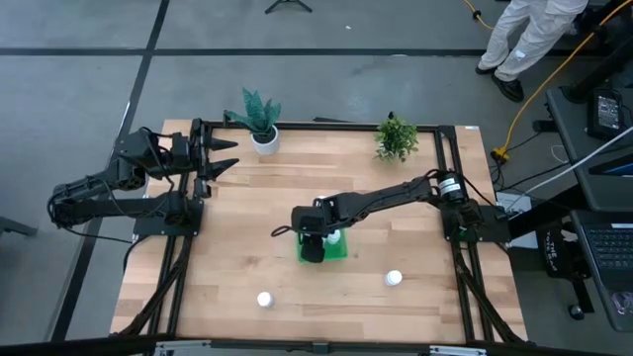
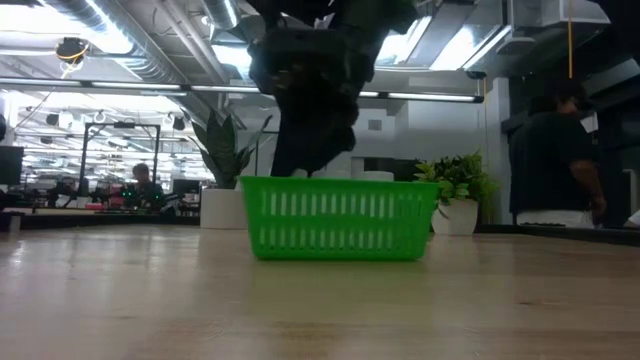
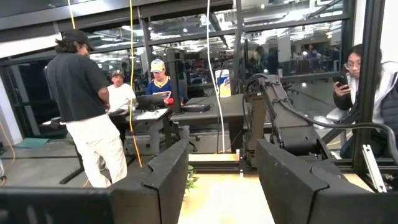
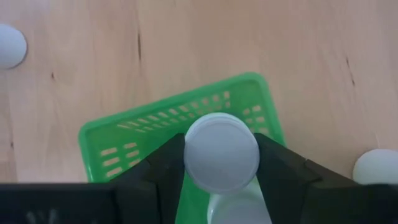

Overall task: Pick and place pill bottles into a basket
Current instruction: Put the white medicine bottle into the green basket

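The pale wood-plank bench [image 1: 237, 247] carries a slotted bright green plastic basket [image 2: 338, 218] at mid-frame in the high view. The right tool [image 4: 221, 155], stretched over the basket, grips a round white-capped pill bottle [image 4: 221, 151]. Two more bottles [image 1: 394, 279] [image 1: 264, 299] stand lower in the frame. The left tool [image 3: 222, 177] waits at upper left, fingers apart.

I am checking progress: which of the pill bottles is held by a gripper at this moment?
The pill bottle clamped in the right gripper above the green basket. Two other bottles stand free on the table, untouched.
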{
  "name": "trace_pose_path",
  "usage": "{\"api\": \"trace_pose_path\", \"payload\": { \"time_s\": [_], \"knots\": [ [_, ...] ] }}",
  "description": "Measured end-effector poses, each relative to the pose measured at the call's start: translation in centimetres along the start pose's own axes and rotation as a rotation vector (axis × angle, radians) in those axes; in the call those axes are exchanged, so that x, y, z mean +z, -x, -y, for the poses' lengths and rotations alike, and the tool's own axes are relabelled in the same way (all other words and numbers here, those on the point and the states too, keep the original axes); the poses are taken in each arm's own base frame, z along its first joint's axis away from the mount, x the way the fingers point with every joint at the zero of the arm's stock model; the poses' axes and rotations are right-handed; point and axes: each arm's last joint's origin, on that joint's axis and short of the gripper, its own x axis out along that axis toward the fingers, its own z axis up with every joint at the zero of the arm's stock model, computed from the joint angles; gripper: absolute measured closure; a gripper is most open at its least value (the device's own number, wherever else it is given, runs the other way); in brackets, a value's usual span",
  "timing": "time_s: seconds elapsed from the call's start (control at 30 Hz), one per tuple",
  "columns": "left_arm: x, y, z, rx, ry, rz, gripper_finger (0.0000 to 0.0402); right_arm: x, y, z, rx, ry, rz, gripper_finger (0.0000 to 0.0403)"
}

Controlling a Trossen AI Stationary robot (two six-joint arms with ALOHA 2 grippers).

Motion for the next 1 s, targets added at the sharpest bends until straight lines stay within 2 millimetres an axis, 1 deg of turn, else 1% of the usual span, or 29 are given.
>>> {"api": "trace_pose_path", "payload": {
  "time_s": [0.13, 0.2, 0.3, 0.5, 0.6, 0.7, 0.83, 0.93, 1.0],
  "knots": [
    [0.0, 0.0, 0.0, 0.000, 0.000, 0.000, 0.0222, 0.1, 0.0, 0.2, 0.023, 0.002, -0.002, 0.0226],
    [0.0, 0.0, 0.0, 0.000, -0.010, 0.000, 0.0222, 0.2, 0.0, 0.2, 0.026, 0.015, 0.001, 0.0215],
    [0.0, 0.0, 0.0, 0.000, -0.025, 0.000, 0.0222, 0.2, -0.1, 0.2, 0.029, 0.018, 0.009, 0.0182],
    [0.0, 0.0, 0.0, 0.000, -0.026, 0.000, 0.0222, 0.4, -0.1, 0.6, 0.027, -0.018, 0.011, 0.0099],
    [0.0, 0.0, 0.0, 0.000, -0.026, -0.001, 0.0222, 0.9, 0.5, 0.5, 0.031, -0.019, 0.028, 0.0073],
    [0.0, 0.0, 0.0, 0.000, -0.042, -0.002, 0.0222, 2.2, 2.0, 0.0, 0.044, -0.013, 0.061, 0.0062],
    [0.0, 0.0, 0.0, 0.000, -0.044, -0.002, 0.0222, 3.7, 4.5, -0.5, 0.047, 0.009, 0.077, 0.0063],
    [0.0, 0.0, 0.0, 0.000, -0.044, -0.002, 0.0222, 4.6, 6.8, -0.7, 0.006, 0.029, 0.086, 0.0068],
    [0.0, 0.0, 0.0, -0.001, -0.043, -0.002, 0.0222, 5.2, 8.6, -0.7, -0.057, 0.041, 0.095, 0.0070]
  ]
}}
